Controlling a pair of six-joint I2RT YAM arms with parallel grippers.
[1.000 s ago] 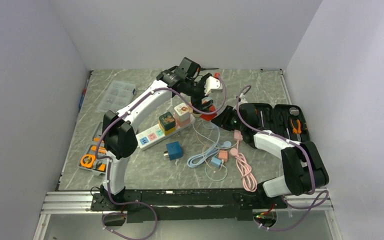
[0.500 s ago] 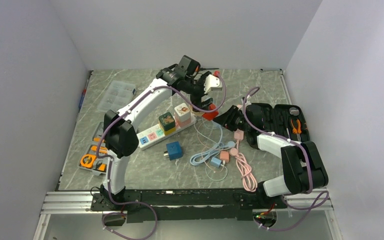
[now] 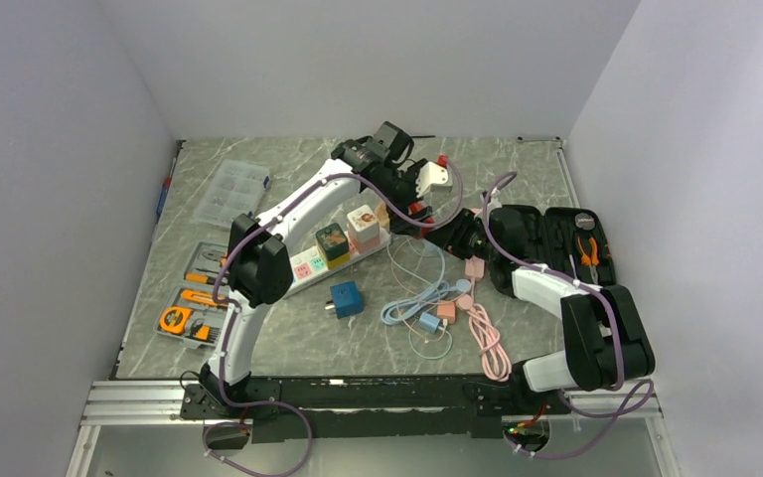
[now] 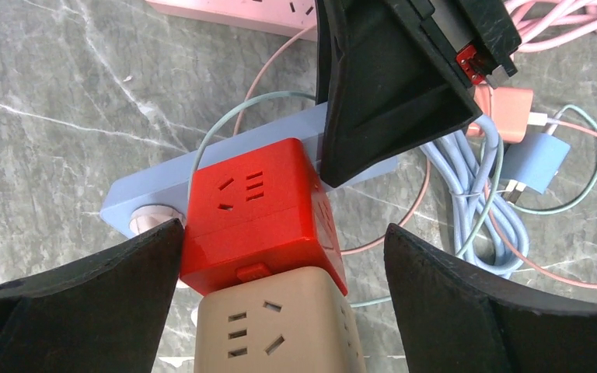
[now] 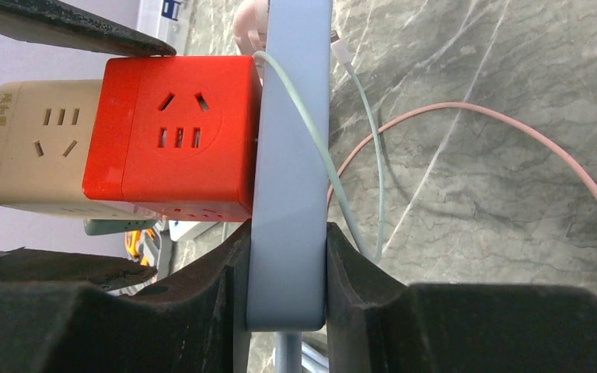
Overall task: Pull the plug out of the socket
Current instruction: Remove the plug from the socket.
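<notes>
Nearest, the right jaws are clenching the blue power strip [image 5: 288,116], steadying it. Beyond, at eleven o'clock from them, the left jaws are arriving released, now straddling the red cube plug [image 4: 256,214] sitting on that strip, so closing and pulling are likely coming next.

Red plug [image 4: 260,214] in blue strip [image 5: 288,194]

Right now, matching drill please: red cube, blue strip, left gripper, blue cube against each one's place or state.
1 red cube
2 blue strip
3 left gripper
4 blue cube

A clamped in the right gripper
B open, fingers either side of the red cube
C lying apart, near the white strip
D seated on the blue strip, beside the beige cube

Pairs: 1-D, 2-A, 3-B, 4-C
</notes>
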